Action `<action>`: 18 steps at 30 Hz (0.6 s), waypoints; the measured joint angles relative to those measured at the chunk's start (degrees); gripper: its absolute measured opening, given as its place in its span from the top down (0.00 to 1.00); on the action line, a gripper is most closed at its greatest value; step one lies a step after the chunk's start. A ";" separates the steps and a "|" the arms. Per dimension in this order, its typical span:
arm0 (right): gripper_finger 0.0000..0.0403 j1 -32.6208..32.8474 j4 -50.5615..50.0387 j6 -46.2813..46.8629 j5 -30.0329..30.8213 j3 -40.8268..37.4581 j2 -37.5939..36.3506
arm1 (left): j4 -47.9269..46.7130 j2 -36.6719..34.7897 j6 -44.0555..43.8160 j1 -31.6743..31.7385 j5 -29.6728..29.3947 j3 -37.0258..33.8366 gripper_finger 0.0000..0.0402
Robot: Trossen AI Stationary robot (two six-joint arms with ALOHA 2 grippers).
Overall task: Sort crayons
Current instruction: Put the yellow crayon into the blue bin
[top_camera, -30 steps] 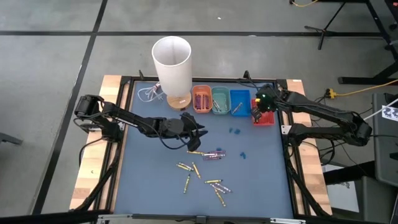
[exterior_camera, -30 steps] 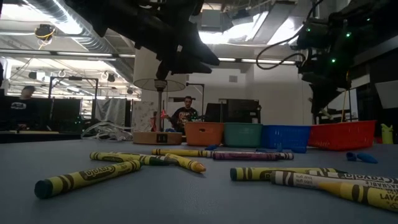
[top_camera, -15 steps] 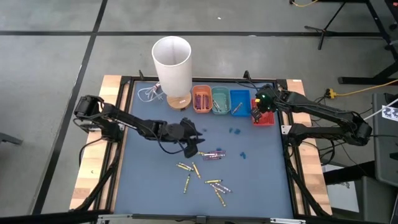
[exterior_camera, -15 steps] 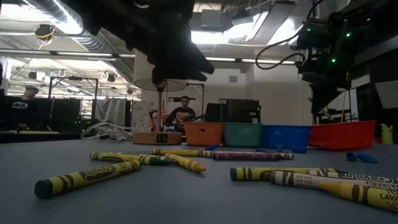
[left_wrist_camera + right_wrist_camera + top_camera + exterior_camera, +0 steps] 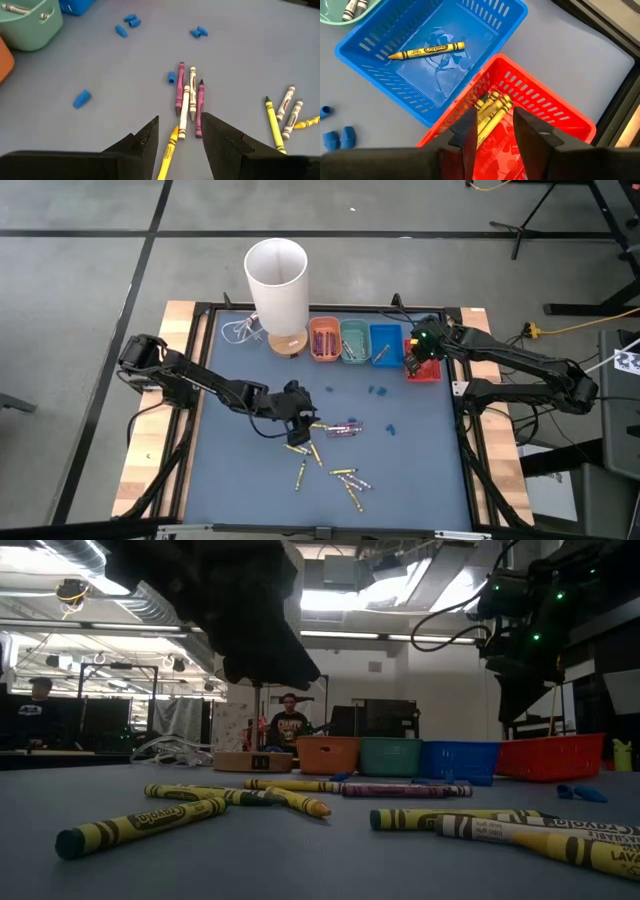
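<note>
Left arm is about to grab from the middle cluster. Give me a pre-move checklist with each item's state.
1. Left gripper open: ok.
2. Left gripper lined up over the cluster of purple and white crayons: not ok; still short of it.
3. Only one crayon between the fingers: not ok; a yellow crayon and the cluster ends lie there together.
4. Right gripper out of the way, over the red basket: ok.
5. Right gripper empty: ok; yellow crayons lie in the basket below it.

Two dark, slender jointed arms are showing a matte black finish, with black cables trailing along their links. The right tool (image 5: 413, 365) is carrying small glowing green indicator lights near its wrist. The left tool (image 5: 180, 145) is ending in two flat, angular black fingers (image 5: 145, 142).
</note>
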 joint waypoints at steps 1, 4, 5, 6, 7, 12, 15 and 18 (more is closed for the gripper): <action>0.69 0.00 0.00 -0.01 0.01 -0.01 0.00 | 0.11 0.45 0.01 -0.01 -0.01 0.00 0.68; 0.69 0.00 0.01 -0.01 0.00 0.00 0.00 | -0.02 2.09 1.09 0.03 0.10 0.00 0.68; 0.69 0.00 0.02 -0.02 0.00 0.01 0.00 | 0.07 2.90 1.64 0.03 0.22 0.00 0.68; 0.69 0.00 0.01 -0.03 0.00 0.01 0.00 | 0.05 3.70 2.46 0.03 0.24 0.00 0.68; 0.68 0.00 0.02 -0.03 0.00 0.01 0.00 | 0.05 4.62 3.01 0.03 0.28 0.00 0.68; 0.69 0.00 0.02 -0.03 0.00 0.01 0.00 | 0.16 8.99 5.68 0.01 0.62 0.00 0.68; 0.68 0.00 0.02 -0.05 0.00 0.01 0.00 | 0.33 11.06 6.43 0.03 3.64 0.00 0.68; 0.69 0.00 0.02 -0.05 0.00 0.01 0.00 | 0.59 12.67 6.44 0.00 5.26 -0.02 0.68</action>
